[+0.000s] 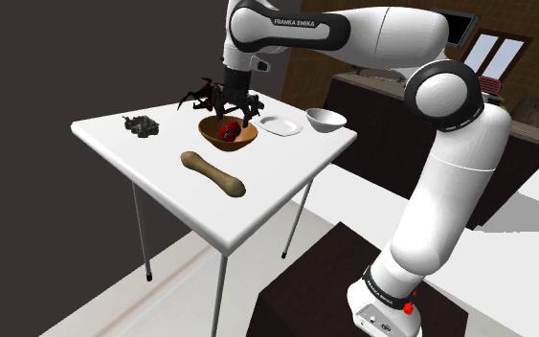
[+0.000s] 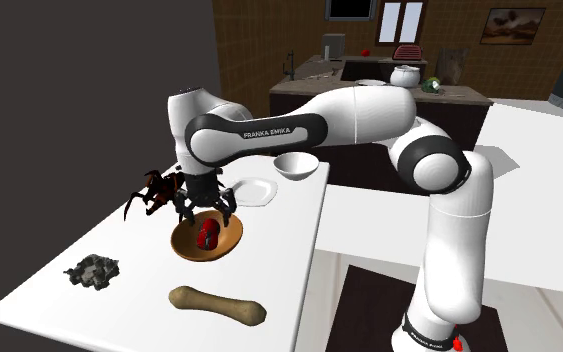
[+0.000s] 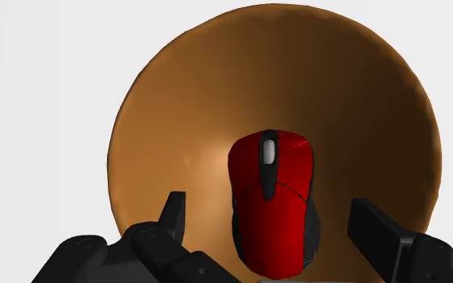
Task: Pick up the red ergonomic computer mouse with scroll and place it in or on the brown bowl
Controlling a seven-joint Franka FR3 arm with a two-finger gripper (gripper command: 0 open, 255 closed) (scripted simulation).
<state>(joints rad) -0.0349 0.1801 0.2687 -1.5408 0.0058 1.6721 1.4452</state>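
Item: red mouse [image 3: 274, 201] — lying inside the brown bowl [image 3: 160, 120], upper middle of the shoulder view, on the white table [image 1: 162, 153].
Claw [image 3: 272, 211]: fingers spread wide, clasping nothing, one either side of the mouse without touching it.
Mouse's long axis crosses the line between the fingers (scroll wheel [image 3: 269, 151] at the far end).
I judge the placing done — the next move is to lift straight clear.

Home kitchen, counter [image 2: 464, 93] with white pot [image 2: 405, 75], window [image 2: 404, 20], framed picture [image 2: 514, 25] on brown wall [image 2: 269, 40].
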